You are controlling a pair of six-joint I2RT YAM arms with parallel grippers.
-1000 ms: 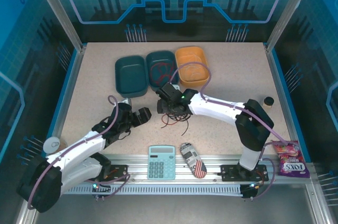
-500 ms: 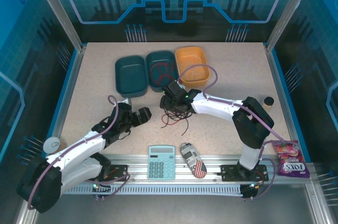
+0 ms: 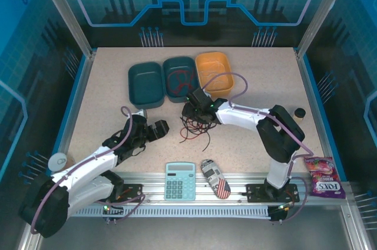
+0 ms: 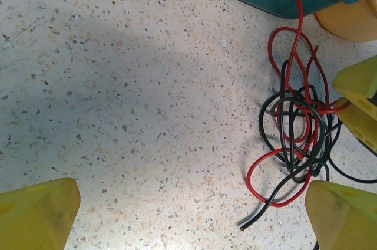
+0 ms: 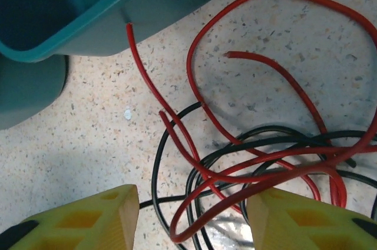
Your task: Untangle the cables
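On the desk (image 3: 265, 85), mid-front and just below the tubs, sits the knot of cables (image 3: 194, 127). It's red & black strands looped thru each other. One red strand stops against the outside of the middle teal tub (image 3: 179, 79), in which more red wire lies.

Step in hand, as I read it: getting a first hold on the tangle. The right end effector (image 3: 191, 110) is down on the knot's far edge. From its wrist cam the yellow fingers (image 5: 76, 214) stand apart w/ several red and black runs crossing the gap. Nothing is clamped yet, so it's unclenched and straddling the cables (image 5: 259, 167).

The left end effector (image 3: 160, 127) is spread fully wide, holding nothing. It sits near the knot's left side, w/ the cables (image 4: 297, 138) ahead and to the right of its tips.

Next move prob. calls for pinching one strand only, not the whole bundle. Red looks easiest to single out. Then draw it off slowly while the other arm pins the rest. Risk: dragging the lot, or tugging the strand that ends just outside the tub.

Pose: right arm is reached well across to the left, forearm low & stretched, wrist tipped down. Left arm is folded, forearm low, aimed at the knot.
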